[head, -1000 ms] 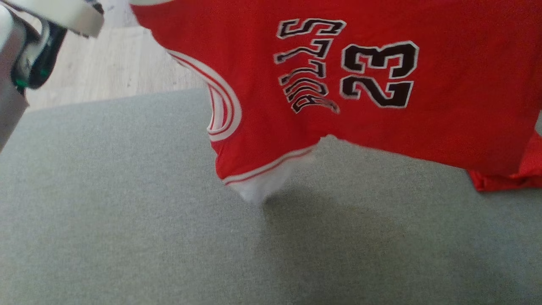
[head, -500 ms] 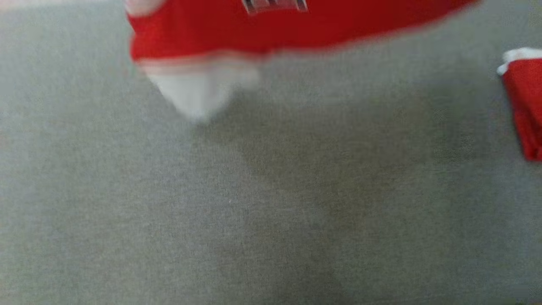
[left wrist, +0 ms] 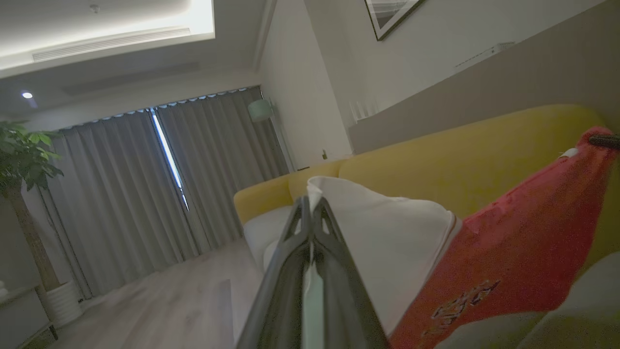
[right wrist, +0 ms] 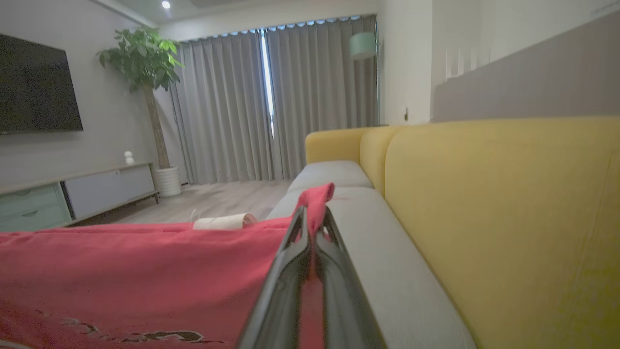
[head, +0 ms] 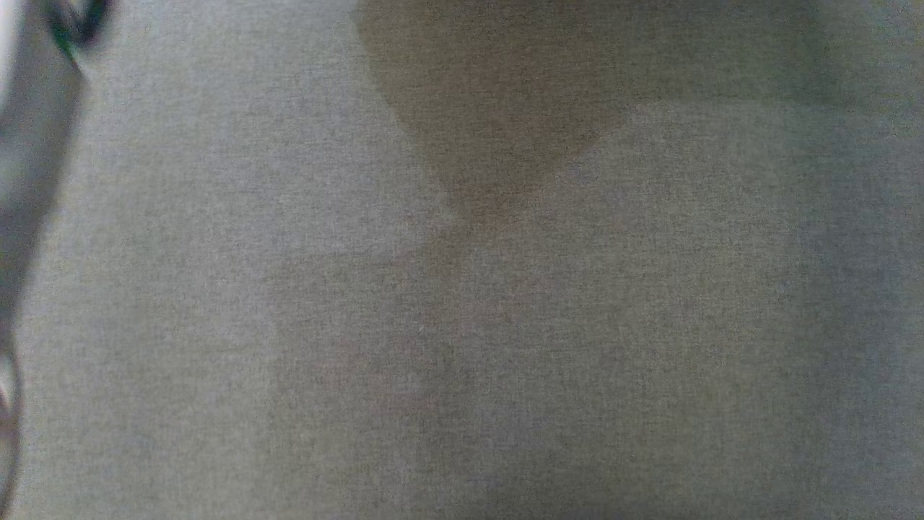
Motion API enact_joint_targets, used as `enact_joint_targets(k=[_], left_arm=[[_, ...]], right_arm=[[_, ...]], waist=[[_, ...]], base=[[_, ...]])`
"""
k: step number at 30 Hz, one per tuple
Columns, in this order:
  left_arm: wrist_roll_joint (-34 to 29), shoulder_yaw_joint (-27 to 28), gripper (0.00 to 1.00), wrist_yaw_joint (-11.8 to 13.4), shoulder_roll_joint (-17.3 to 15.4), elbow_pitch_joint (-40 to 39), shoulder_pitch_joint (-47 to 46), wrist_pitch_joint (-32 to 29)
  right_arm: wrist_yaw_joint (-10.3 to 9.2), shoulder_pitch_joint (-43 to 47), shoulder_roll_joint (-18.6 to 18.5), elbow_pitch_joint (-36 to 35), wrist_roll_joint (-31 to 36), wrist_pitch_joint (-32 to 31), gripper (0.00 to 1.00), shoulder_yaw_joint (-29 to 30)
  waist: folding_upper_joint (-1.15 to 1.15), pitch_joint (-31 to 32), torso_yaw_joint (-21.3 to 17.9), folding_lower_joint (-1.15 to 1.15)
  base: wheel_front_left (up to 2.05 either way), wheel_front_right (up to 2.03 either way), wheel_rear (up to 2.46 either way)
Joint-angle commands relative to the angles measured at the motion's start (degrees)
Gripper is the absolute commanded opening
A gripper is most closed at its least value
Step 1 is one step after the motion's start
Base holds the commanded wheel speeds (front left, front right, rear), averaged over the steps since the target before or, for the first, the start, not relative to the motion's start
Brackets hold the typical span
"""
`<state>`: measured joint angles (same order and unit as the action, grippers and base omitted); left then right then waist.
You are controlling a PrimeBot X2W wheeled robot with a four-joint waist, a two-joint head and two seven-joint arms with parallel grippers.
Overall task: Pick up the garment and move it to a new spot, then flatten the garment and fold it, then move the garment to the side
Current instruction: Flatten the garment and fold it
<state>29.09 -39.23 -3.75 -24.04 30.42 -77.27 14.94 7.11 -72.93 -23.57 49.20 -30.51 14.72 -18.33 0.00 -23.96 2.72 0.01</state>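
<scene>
The red fabric jersey (right wrist: 145,261) with white trim and dark lettering hangs spread between both grippers above the grey woven sofa seat (head: 462,325), with the smooth yellow backrest (right wrist: 484,194) at 3 o'clock. The left gripper (left wrist: 310,201) pinches its white edge. The right gripper (right wrist: 312,213) is clamped on a red corner.

Head view: blurred dark streak (head: 32,188) down the left edge, not identifiable. Left wrist view: garment (left wrist: 513,242) lettering (left wrist: 460,303) too dim to read; framed picture (left wrist: 390,14) cut by the top edge. Right wrist view: garment cut off left and below, lettering clipped.
</scene>
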Motion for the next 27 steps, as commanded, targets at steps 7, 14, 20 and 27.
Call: enact_joint_targets(k=[7, 14, 20, 27], left_arm=[[1.72, 2.89, 0.0, -3.37, -5.59, -12.49, 21.28, 0.06], [3.66, 0.71, 0.0, -3.63, -11.42, -20.59, 39.65, 0.06], [5.48, -1.67, 0.0, -1.58, -15.08, -27.85, 55.22, 0.04], [8.26, -4.61, 0.0, 2.83, -17.96, -36.5, 68.21, -2.78]], right_arm=[[0.37, 13.3, -1.1, -1.89, -1.55, 0.27, 0.0, -4.3], [0.37, 25.11, -3.89, -5.85, -5.87, 0.28, 0.0, -4.49], [0.37, 38.64, -6.48, -13.45, -9.95, 0.28, 0.0, -1.86], [0.37, 53.98, -8.07, -22.1, -10.3, 0.28, 0.0, 0.74]], waist=[[0.0, 2.78, -0.71, -0.01], [0.0, 7.95, -2.29, -0.01], [0.0, 12.96, -2.58, -0.01], [0.0, 16.12, -2.98, -0.01]], base=[[0.0, 0.0, 0.0], [0.0, 0.0, 0.0], [0.0, 0.0, 0.0], [0.0, 0.0, 0.0]])
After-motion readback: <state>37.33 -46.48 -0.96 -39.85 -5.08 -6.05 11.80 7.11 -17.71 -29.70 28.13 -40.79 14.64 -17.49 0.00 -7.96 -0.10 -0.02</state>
